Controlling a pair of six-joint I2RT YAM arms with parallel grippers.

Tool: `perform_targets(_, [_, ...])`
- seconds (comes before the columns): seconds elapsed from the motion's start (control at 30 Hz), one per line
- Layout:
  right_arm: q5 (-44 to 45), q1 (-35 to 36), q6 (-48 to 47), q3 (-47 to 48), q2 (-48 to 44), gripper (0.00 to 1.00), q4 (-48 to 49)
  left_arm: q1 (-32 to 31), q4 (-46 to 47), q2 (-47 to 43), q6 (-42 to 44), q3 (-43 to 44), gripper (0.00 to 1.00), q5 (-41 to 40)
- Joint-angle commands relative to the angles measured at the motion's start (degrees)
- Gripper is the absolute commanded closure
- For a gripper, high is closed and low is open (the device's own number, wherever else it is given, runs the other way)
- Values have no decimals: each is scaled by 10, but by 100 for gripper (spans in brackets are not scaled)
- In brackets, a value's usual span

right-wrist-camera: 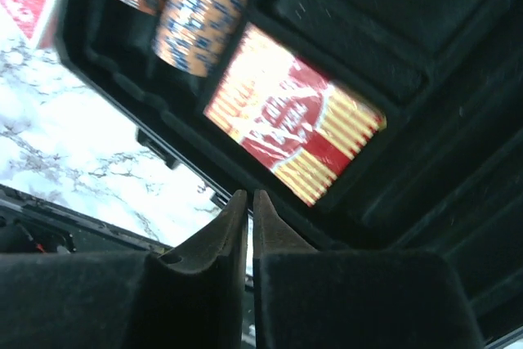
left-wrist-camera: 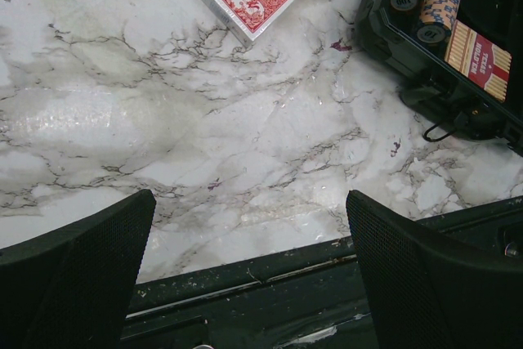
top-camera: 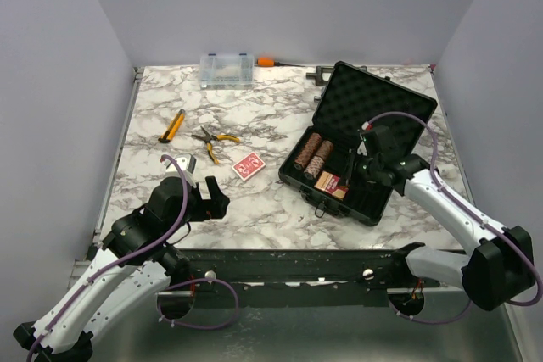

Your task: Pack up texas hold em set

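1. Two short brown-red poker chip rolls [top-camera: 314, 156] lie side by side in the left part of the black rectangular hard case [top-camera: 373, 197]. The case stands open on the right of the white marble table [top-camera: 254, 209], its foam-lined lid [top-camera: 379, 99] tilted up at the back.
2. Just beside the rolls, inside the case, we see a red-and-gold boxed card deck [right-wrist-camera: 294, 124].
3. One red-backed card deck [top-camera: 248, 166] lies flat on the marble, outside the case and to its left.
4. Our right gripper [right-wrist-camera: 249, 198] hangs over the case near the boxed deck. Its fingers stand almost together, only a thin slit between them, and nothing is held.
5. Our left gripper [left-wrist-camera: 249, 284] hovers over bare marble near the front edge, fingers spread wide and holding nothing.
6. Yellow-handled pliers [top-camera: 212, 140] lie left of the loose deck, and a small clear plastic organizer box [top-camera: 226, 69] sits at the far edge.
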Motion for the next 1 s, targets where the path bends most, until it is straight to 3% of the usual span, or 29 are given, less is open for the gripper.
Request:
perform_targets(0.0, [24,2,110,-41,-2,93,-65,-1,12,-4,4,6,2,5])
perform_targets(0.1, [34,2,137,-63,-12,99,-48,-2,12,-6,3,6,2,4])
perform_targets(0.6, [94,2,132,-59,93,99,-1,-2,11,-18,3,5,2,4])
perform_targets(0.87, [111,2,100,-7,80,99,-56,-2,10,-26,2,6,1,4])
perform_targets(0.97, [134,2,80,40,70,93,-86,-2,9,-26,1,6,2,2])
